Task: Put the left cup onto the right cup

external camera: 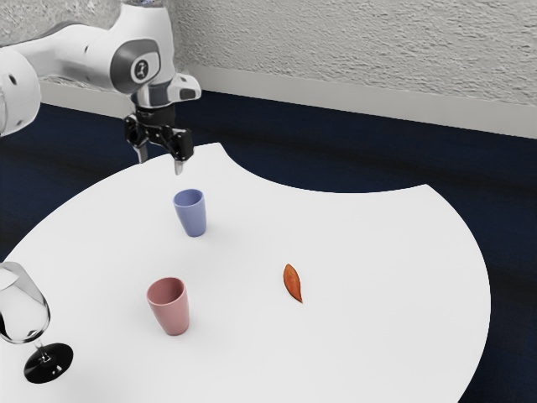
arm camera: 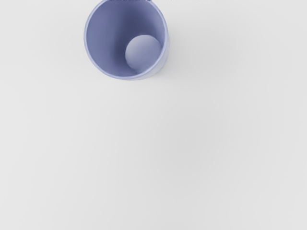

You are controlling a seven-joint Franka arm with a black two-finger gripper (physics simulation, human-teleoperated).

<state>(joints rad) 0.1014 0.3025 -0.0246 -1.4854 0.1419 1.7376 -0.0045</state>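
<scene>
One blue cup (external camera: 190, 212), apart, below spread jaws.

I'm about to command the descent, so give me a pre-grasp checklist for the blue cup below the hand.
1. Fingers open, nothing held: ok. The gripper hangs empty above the table.
2. Blue cup upright and empty: ok, the wrist view looks down to its bare bottom.
3. Hand centred over the blue cup: not ok, the cup seems offset from the gripper rather than straight beneath it.
4. Pink cup upright, mouth up, apart from the blue cup: ok.
5. Orange leaf-shaped piece and wine glass away from both cups: ok.
</scene>
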